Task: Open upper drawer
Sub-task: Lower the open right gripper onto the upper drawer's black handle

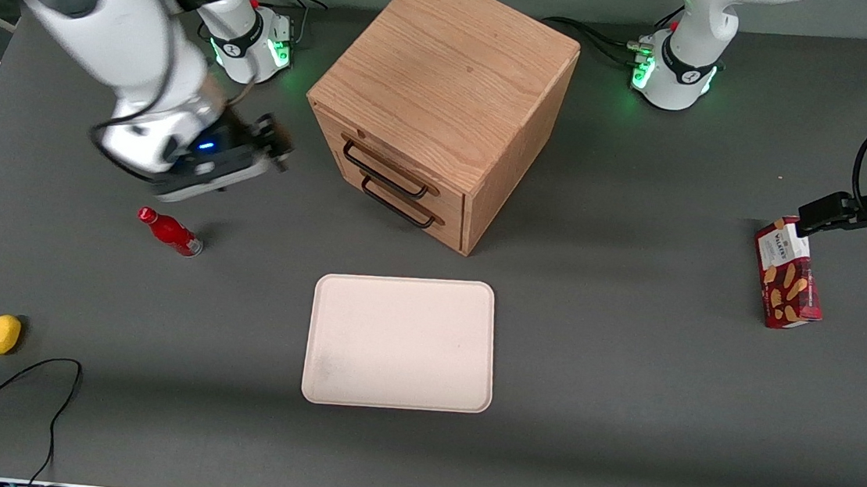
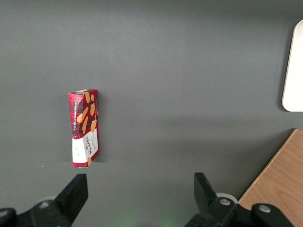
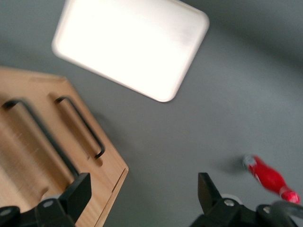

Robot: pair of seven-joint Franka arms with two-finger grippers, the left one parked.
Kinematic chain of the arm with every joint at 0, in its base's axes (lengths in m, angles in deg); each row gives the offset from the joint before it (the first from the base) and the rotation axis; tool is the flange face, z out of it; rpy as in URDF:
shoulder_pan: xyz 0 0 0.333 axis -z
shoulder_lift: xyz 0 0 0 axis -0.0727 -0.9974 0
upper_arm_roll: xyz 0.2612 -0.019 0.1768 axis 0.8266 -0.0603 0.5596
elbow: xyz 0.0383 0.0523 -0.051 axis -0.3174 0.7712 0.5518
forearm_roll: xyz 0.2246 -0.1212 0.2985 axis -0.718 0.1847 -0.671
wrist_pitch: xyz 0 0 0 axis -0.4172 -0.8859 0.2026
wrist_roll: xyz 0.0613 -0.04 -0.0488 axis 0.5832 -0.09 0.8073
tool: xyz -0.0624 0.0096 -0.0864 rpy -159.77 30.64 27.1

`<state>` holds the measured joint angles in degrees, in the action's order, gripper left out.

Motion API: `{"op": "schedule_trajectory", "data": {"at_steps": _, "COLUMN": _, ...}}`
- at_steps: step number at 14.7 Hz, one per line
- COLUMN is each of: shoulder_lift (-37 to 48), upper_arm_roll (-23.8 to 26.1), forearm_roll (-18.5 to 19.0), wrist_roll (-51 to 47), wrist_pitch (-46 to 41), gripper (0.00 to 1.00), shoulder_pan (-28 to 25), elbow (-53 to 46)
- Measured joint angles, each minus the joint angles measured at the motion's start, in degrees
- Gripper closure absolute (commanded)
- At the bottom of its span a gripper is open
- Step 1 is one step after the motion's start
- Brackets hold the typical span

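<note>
The light-oak cabinet (image 1: 448,80) stands at the table's middle. Its upper drawer (image 1: 408,174) is shut, with a thin black bar handle (image 1: 382,171) above the lower drawer's same handle (image 1: 398,204). My right gripper (image 1: 277,143) hovers above the table in front of the drawers, apart from them, toward the working arm's end. It is open and empty. In the right wrist view the gripper (image 3: 142,189) is open, with the upper handle (image 3: 42,137) and the lower handle (image 3: 80,125) ahead of one finger (image 3: 78,191).
A white tray (image 1: 401,343) lies nearer the front camera than the cabinet and shows in the right wrist view (image 3: 132,45). A red bottle (image 1: 170,231) stands below my gripper. A yellow object (image 1: 1,334) and a black cable (image 1: 12,395) lie nearer the camera. A cookie box (image 1: 788,274) lies toward the parked arm's end.
</note>
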<state>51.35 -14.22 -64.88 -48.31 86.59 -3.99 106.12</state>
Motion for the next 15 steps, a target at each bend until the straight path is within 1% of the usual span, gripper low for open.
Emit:
{"op": "schedule_trajectory", "data": {"at_steps": 1, "shoulder_lift": -0.64, "upper_arm_roll": 0.88, "forearm_roll": -0.16, "wrist_roll": 5.22, "wrist_pitch": 0.00, "gripper": 0.00, "shoulder_pan": -0.03, "elbow": -0.11}}
{"op": "schedule_trajectory", "data": {"at_steps": 2, "shoulder_lift": -1.47, "upper_arm_roll": 1.45, "forearm_roll": -1.10, "wrist_roll": 10.16, "wrist_pitch": 0.00, "gripper": 0.00, "shoulder_pan": -0.06, "elbow": -0.19}}
{"op": "schedule_trajectory", "data": {"at_steps": 3, "shoulder_lift": -2.39, "upper_arm_roll": 1.77, "forearm_roll": -3.17, "wrist_roll": 13.97, "wrist_pitch": 0.02, "gripper": 0.00, "shoulder_pan": -0.08, "elbow": -0.23}}
{"op": "schedule_trajectory", "data": {"at_steps": 5, "shoulder_lift": -3.95, "upper_arm_roll": 1.94, "forearm_roll": -9.18, "wrist_roll": 19.00, "wrist_pitch": 0.06, "gripper": 0.00, "shoulder_pan": -0.10, "elbow": -0.34}}
{"op": "schedule_trajectory", "data": {"at_steps": 6, "shoulder_lift": -4.44, "upper_arm_roll": 2.01, "forearm_roll": -10.96, "wrist_roll": 20.30, "wrist_pitch": 0.06, "gripper": 0.00, "shoulder_pan": -0.11, "elbow": -0.42}}
{"op": "schedule_trajectory", "data": {"at_steps": 7, "shoulder_lift": -4.81, "upper_arm_roll": 2.11, "forearm_roll": -11.86, "wrist_roll": 20.96, "wrist_pitch": 0.06, "gripper": 0.00, "shoulder_pan": -0.13, "elbow": -0.46}}
{"op": "schedule_trajectory", "data": {"at_steps": 9, "shoulder_lift": -5.65, "upper_arm_roll": 2.48, "forearm_roll": -12.56, "wrist_roll": 21.44, "wrist_pitch": -0.05, "gripper": 0.00, "shoulder_pan": -0.45, "elbow": -0.30}}
{"op": "schedule_trajectory", "data": {"at_steps": 12, "shoulder_lift": -8.29, "upper_arm_roll": 2.86, "forearm_roll": -12.60, "wrist_roll": 21.47, "wrist_pitch": 0.13, "gripper": 0.00, "shoulder_pan": -2.34, "elbow": -0.01}}
{"op": "schedule_trajectory", "data": {"at_steps": 15, "shoulder_lift": -10.37, "upper_arm_roll": 2.88, "forearm_roll": -12.60, "wrist_roll": 21.47, "wrist_pitch": 2.86, "gripper": 0.00, "shoulder_pan": -3.09, "elbow": 1.74}}
